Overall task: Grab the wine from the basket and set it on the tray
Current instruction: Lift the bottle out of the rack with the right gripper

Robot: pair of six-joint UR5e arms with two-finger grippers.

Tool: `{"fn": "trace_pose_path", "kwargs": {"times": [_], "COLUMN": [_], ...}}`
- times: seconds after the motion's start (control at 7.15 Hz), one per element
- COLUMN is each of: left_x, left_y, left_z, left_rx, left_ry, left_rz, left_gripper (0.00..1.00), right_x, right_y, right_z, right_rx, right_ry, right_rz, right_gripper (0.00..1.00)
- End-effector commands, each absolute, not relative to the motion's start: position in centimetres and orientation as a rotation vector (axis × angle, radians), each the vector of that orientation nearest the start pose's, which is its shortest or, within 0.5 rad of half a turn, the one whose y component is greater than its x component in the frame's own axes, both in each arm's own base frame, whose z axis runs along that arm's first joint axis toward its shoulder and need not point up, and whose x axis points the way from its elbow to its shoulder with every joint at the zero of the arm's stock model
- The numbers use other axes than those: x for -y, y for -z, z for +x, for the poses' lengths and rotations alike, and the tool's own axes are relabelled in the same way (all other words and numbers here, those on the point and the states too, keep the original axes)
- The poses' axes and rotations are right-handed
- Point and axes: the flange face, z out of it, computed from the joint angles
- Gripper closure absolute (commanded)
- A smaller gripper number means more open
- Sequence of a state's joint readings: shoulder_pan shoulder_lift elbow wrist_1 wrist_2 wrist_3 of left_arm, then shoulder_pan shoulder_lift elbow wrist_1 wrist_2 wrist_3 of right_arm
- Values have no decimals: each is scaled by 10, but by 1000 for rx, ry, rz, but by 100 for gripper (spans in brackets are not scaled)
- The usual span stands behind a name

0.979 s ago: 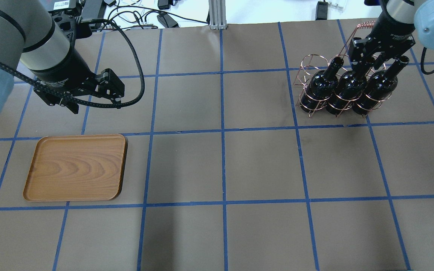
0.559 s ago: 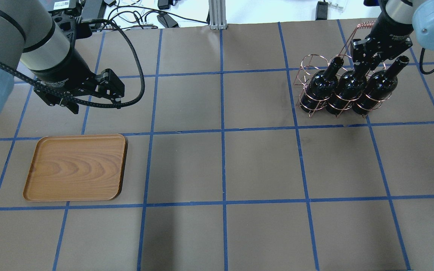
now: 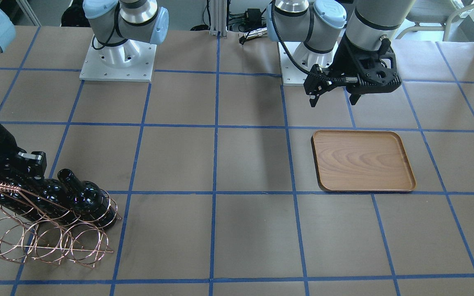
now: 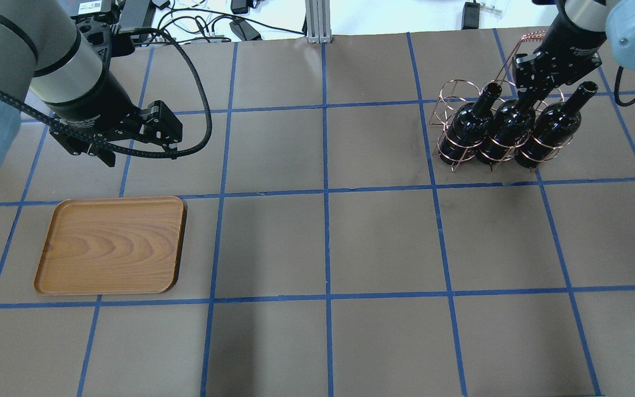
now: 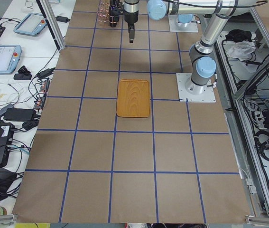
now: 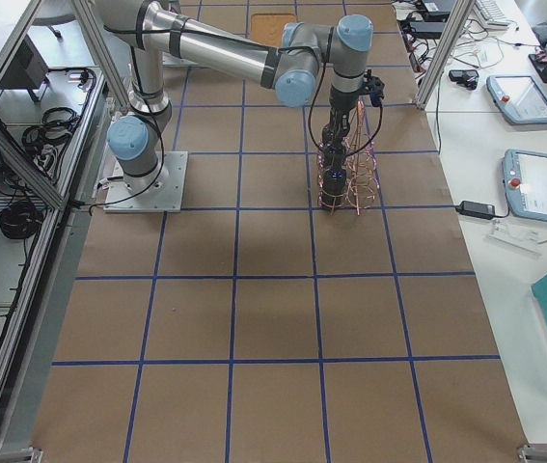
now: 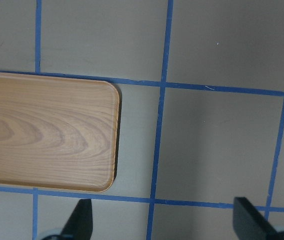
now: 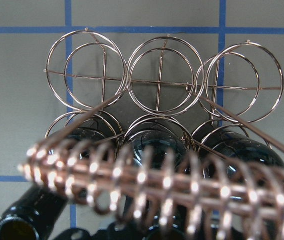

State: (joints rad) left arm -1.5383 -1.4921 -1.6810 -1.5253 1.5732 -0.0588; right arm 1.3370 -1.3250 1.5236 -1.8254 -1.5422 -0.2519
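Observation:
Three dark wine bottles lie side by side in the copper wire basket (image 4: 450,99) at the far right, necks slanting up and away. My right gripper (image 4: 528,95) reaches past the basket's twisted handle (image 8: 147,185) and is shut on the neck of the middle bottle (image 4: 507,128). The other two bottles (image 4: 469,125) (image 4: 552,129) lie on either side of it. My left gripper (image 4: 138,154) is open and empty, hovering just behind the wooden tray (image 4: 111,245); its fingertips (image 7: 81,222) stand wide apart. The tray holds nothing.
The basket's far row of rings (image 8: 159,80) holds no bottles. Brown paper with blue tape lines covers the table (image 4: 323,242) between tray and basket. Cables and a metal post (image 4: 317,22) sit past the far edge.
My right gripper's fingers have drawn in onto the middle bottle's neck and the wrist has shifted slightly back. The left arm and tray have not moved.

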Motion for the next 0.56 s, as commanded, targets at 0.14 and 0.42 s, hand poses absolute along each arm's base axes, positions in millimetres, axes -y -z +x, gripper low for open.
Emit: {"fn": "trace_pose_path", "kwargs": {"times": [0.14,0.42], "left_x": [464,462], "left_y": [-481,-482], "left_z": [-115,-116], "left_rx": [-3136,-3136], "left_ry": [48,48], "left_rz": [-152,-152], "left_gripper": [0,0], "right_x": [606,563], "right_y": [-461,-541], "right_z": [-2,6], "right_rx": [-3117,-3129], "right_ry": [83,64], "right_rz": [-40,-39], "right_gripper": [81,82]}}
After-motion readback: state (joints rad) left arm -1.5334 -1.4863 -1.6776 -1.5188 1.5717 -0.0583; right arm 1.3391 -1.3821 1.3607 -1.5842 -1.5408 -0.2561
